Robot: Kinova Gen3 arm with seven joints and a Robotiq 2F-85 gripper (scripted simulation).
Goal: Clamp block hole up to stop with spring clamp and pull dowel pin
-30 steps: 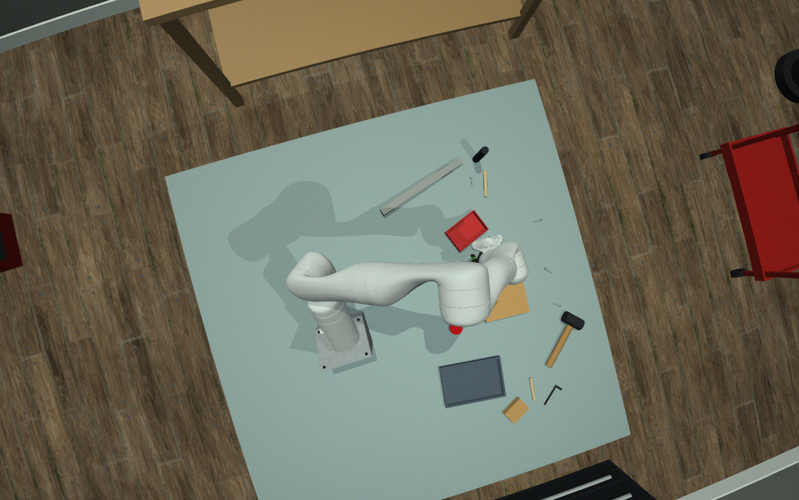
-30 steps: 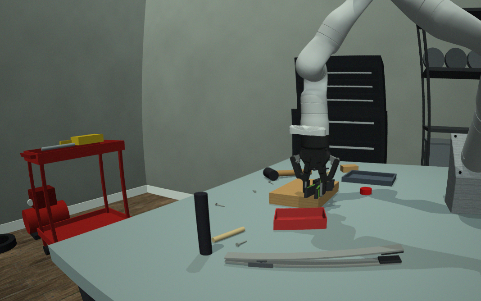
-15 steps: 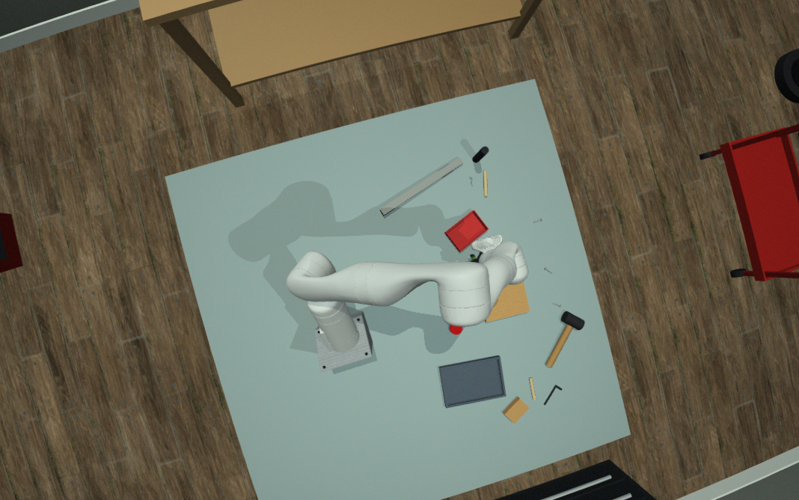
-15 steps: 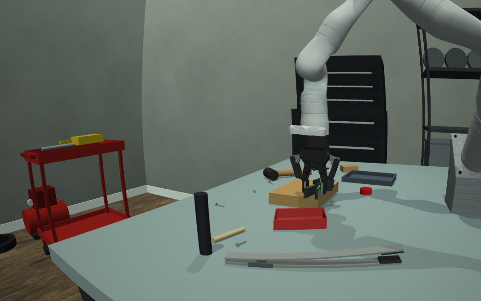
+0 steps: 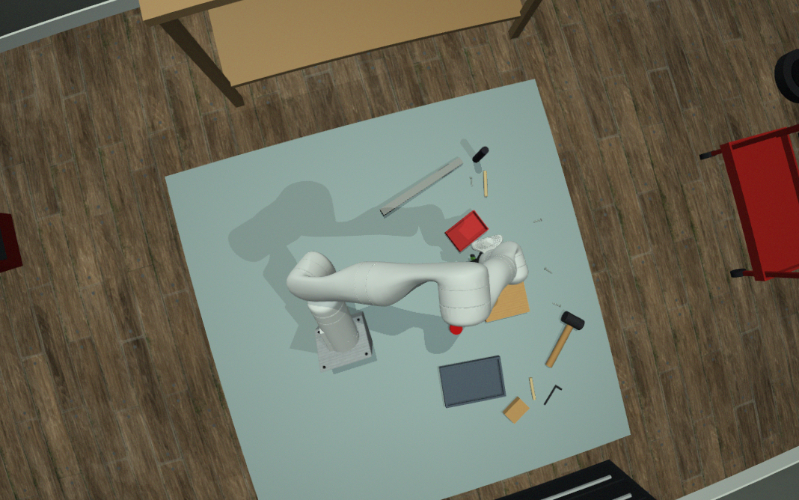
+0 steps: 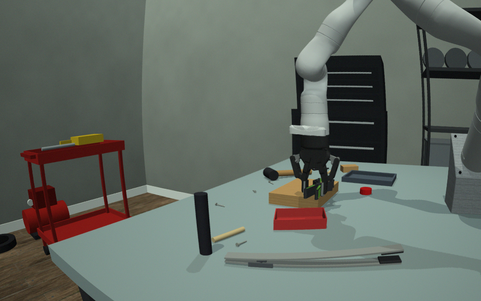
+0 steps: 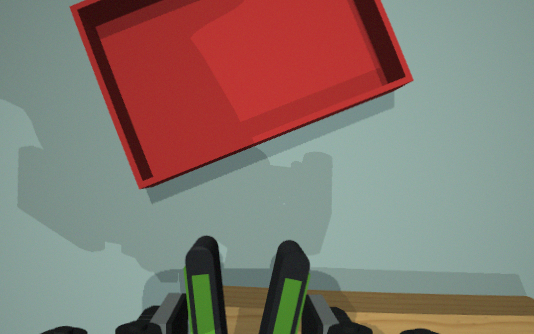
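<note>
Occupying the board's edge area, one gripper (image 5: 476,258) (image 6: 315,193) (image 7: 247,245), pointing down, its fingers partly spread with nothing seen between them. Bench board (image 5: 509,303) (image 6: 290,191) (image 7: 425,305): one, pale wood, flat on the worktop (image 5: 306,424) (image 6: 142,273) (image 7: 465,175); its far side is largely behind the arm and gripper, so the stop, clamp and pinned block there, if any, cannot be made out with confidence. Red tray (image 5: 466,230) (image 6: 300,222) (image 7: 240,95): one, near the board. Blue-grey tray (image 5: 471,382) (image 6: 369,178): one, with a square wooden piece (image 5: 515,409) (image 6: 349,168) near its corner. Black cylinder (image 5: 479,154) (image 6: 202,223): one, upright, a pale wooden rod (image 5: 485,183) (image 6: 229,234) lying near it. Mallet (image 5: 559,344) (image 6: 271,173): one, lying down.

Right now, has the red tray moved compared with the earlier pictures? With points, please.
No. The red tray (image 5: 456,242) (image 6: 300,224) (image 7: 280,130) sits in the same spot beside the board (image 5: 509,302) (image 6: 288,198) (image 7: 425,302), at the same angle.
</note>
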